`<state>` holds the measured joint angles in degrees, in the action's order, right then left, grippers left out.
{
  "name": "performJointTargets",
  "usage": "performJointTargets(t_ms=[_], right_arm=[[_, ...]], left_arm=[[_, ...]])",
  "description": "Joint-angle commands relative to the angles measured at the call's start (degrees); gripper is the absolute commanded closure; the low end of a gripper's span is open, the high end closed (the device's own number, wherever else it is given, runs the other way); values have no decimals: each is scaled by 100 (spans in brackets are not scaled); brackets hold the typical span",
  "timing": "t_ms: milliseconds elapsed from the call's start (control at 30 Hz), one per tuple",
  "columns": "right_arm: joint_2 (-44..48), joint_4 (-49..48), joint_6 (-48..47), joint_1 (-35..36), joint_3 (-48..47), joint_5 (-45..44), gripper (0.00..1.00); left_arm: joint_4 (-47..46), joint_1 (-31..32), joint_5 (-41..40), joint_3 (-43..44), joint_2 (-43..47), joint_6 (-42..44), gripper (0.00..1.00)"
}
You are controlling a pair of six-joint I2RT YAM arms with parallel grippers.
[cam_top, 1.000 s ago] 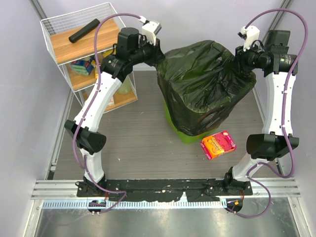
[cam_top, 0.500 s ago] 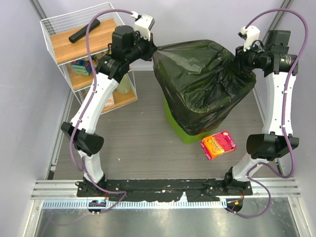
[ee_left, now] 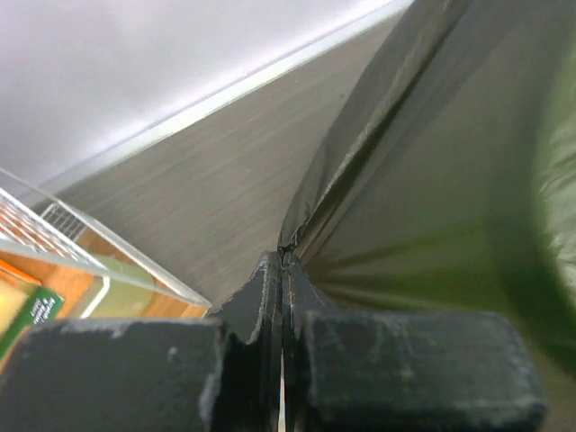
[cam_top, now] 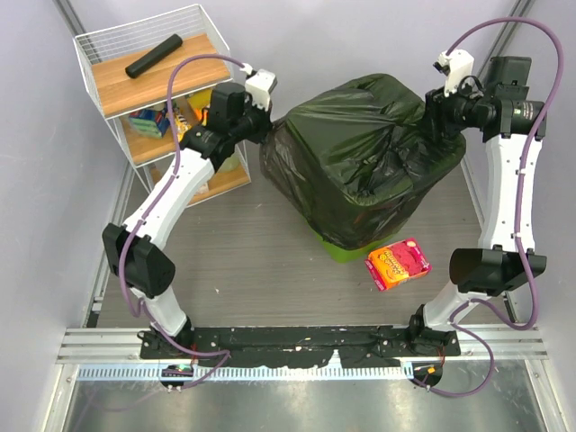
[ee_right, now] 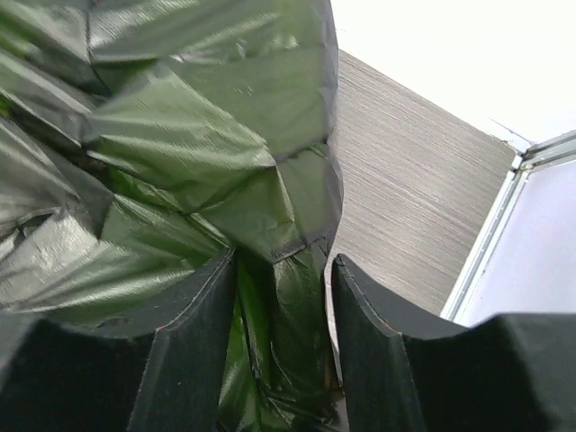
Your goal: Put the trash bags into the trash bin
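Left gripper (ee_left: 283,270): clamped on trash bag (cam_top: 360,153), 9 o'clock edge.
Right gripper (ee_right: 283,270): jaws apart around 3 o'clock fold.
Risk: a one-sided pull could drag the bag off the trash bin (cam_top: 346,250).

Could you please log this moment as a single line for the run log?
left gripper: shut on bag edge | right gripper: open, bag fold between jaws | bag: draped over bin, covering its rim

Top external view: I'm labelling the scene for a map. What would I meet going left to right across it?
In order: wire shelf → left gripper → trash bag → right gripper. The trash bin and pink packet share the bag's span, so omitted.
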<state>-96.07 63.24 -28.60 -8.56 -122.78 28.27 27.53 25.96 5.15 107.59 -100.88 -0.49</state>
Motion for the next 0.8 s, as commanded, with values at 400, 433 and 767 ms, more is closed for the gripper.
performJointTargets(t_ms=[400, 433, 767], right_arm=[[387, -31, 39, 21, 88, -103, 43], [405, -31, 39, 21, 131, -129, 43], [449, -58, 12, 21, 263, -269, 43]], left_arm=[[-1943, -47, 30, -2470, 561, -197, 100], [-2014, -47, 21, -2549, 526, -232, 100], [-2656, -47, -58, -3024, 34, -346, 100]])
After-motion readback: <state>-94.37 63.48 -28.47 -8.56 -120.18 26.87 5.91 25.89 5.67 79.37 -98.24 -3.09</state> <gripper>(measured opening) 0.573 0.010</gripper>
